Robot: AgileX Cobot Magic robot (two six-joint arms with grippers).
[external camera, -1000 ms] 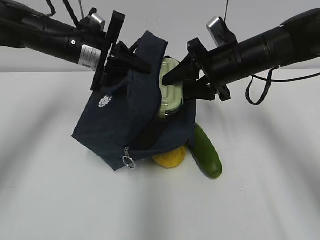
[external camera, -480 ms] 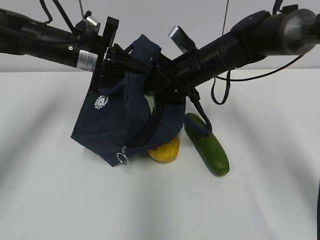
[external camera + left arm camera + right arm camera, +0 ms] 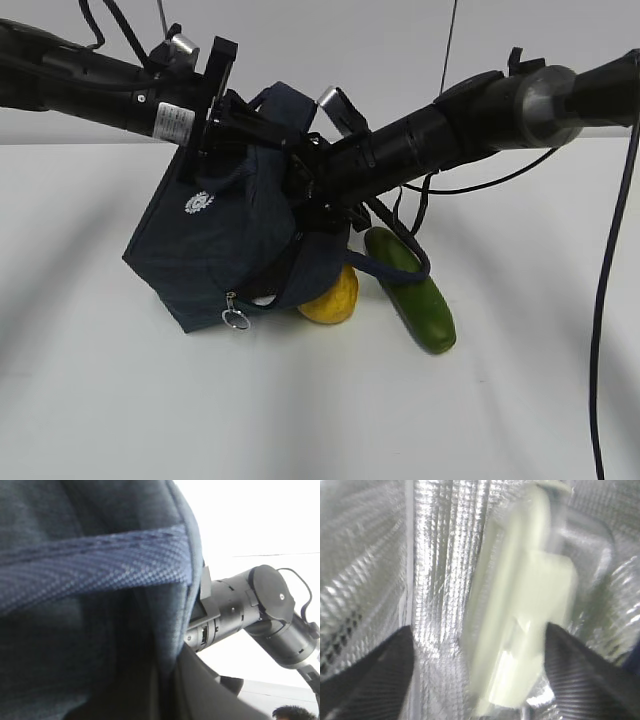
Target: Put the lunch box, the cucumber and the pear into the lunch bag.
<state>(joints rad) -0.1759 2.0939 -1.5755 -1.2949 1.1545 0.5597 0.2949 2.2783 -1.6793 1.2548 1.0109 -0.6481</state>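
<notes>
The navy lunch bag (image 3: 215, 235) hangs tilted above the table, and my left gripper (image 3: 245, 130) is shut on its top edge by a handle (image 3: 100, 562). My right arm (image 3: 430, 135) reaches into the bag's mouth, so its gripper is hidden in the exterior view. In the right wrist view the right gripper (image 3: 479, 630) is inside the silver lining (image 3: 440, 580), shut on the blurred pale green lunch box (image 3: 520, 625). The yellow pear (image 3: 332, 297) lies on the table under the bag. The dark green cucumber (image 3: 412, 292) lies to its right.
The bag's other loop handle (image 3: 404, 268) droops across the cucumber. A metal ring pull (image 3: 236, 320) dangles at the bag's lowest corner. Cables (image 3: 610, 250) hang from the right arm at the right edge. White table (image 3: 320, 420) spreads all round.
My right gripper has carried the lunch box from above the bag's mouth down inside it. The bag swung left. The left grip held.
</notes>
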